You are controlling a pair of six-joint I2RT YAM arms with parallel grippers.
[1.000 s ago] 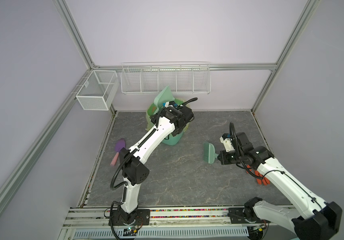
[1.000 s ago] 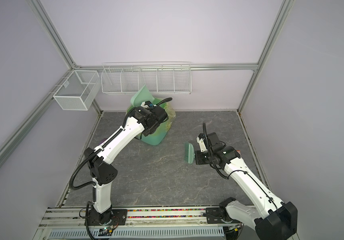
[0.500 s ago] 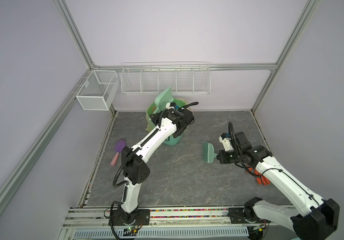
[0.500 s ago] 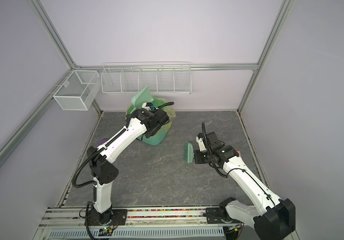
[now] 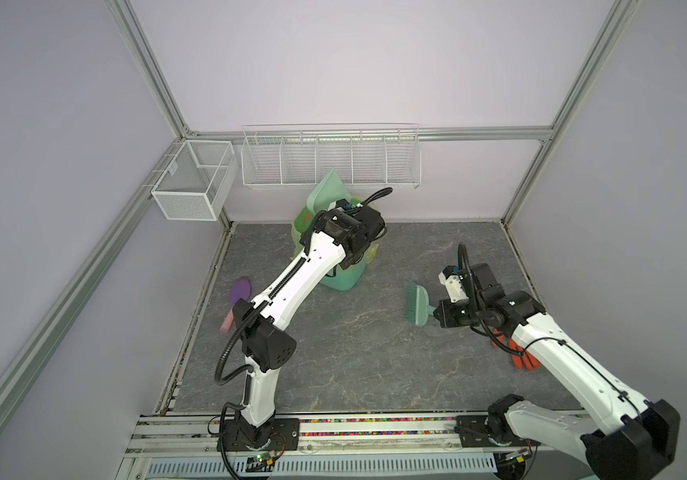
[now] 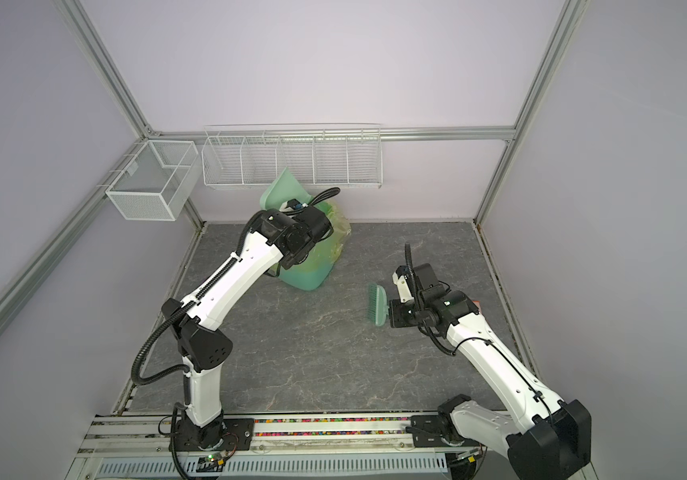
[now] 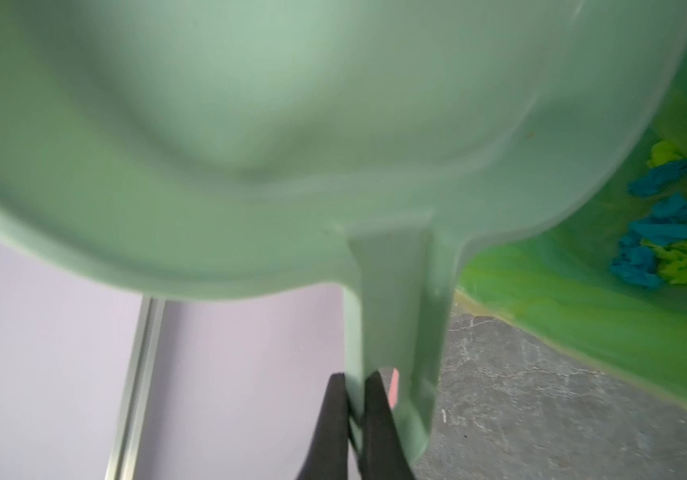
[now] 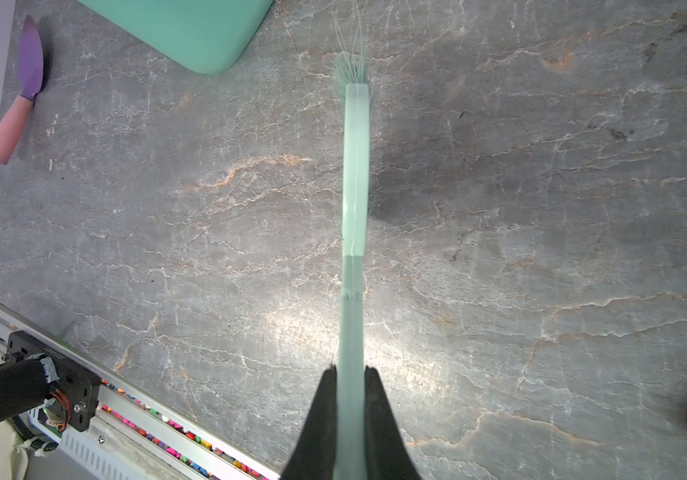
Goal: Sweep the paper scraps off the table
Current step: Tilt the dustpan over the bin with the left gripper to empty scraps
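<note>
The dark veined surface (image 5: 354,353) carries a green bin (image 5: 346,279) lined with a yellow-green bag, and that bin stands close to the back wall.

Right over the bin's mouth a pale green dustpan (image 5: 327,192) is tipped up steeply, its wide lip pointing toward the wall. The left hand (image 7: 356,386) is clamped tight on the end of the dustpan's handle, fingers pressed to both sides of it.

Well to the right of the bin in both top views, the right hand (image 8: 350,370) is closed firmly on the handle of a green brush (image 5: 416,305). The brush is held sideways over the surface with its bristles turned toward the bin.

Farther right of the bin, partly under the right arm, lies an orange glove (image 5: 518,357). Left of the bin, at the edge of the surface, lies a purple trowel (image 5: 239,291) with a pink handle.

The paper scraps (image 7: 657,232), blue and lime, lie heaped inside the bin's bag, below the dustpan's rim and apart from the left hand, which touches only the handle. They are well apart from the right hand.
</note>
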